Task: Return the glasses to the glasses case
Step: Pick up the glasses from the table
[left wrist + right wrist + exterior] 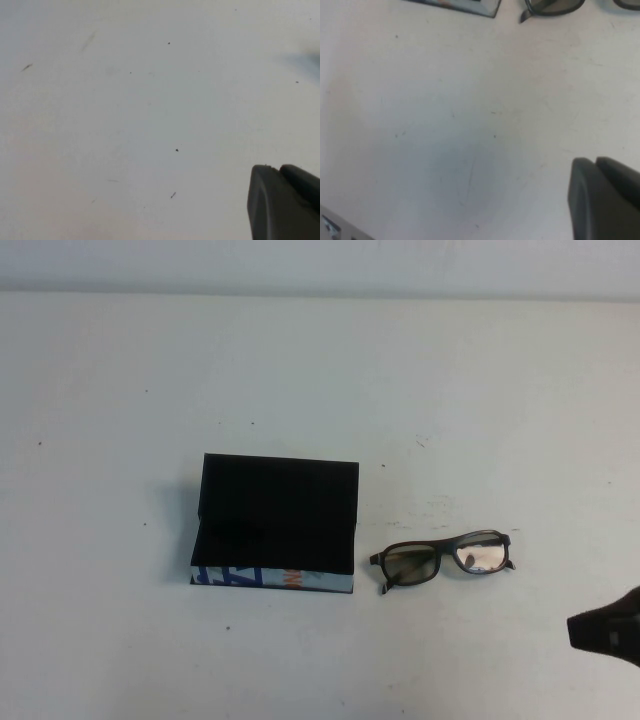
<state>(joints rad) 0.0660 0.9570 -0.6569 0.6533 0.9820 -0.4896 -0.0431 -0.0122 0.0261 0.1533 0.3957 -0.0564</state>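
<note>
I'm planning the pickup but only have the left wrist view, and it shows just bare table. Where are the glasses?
Observer: The glasses lie just right of the glasses case, with a small gap between them.
Operator: Is the case ready for them?
Observer: Its lid looks raised at the back, with the dark inside showing.
Operator: Which arm is nearer?
Observer: The right gripper, at the high view's right edge, is nearer the glasses. The left gripper appears only in your view.
</note>
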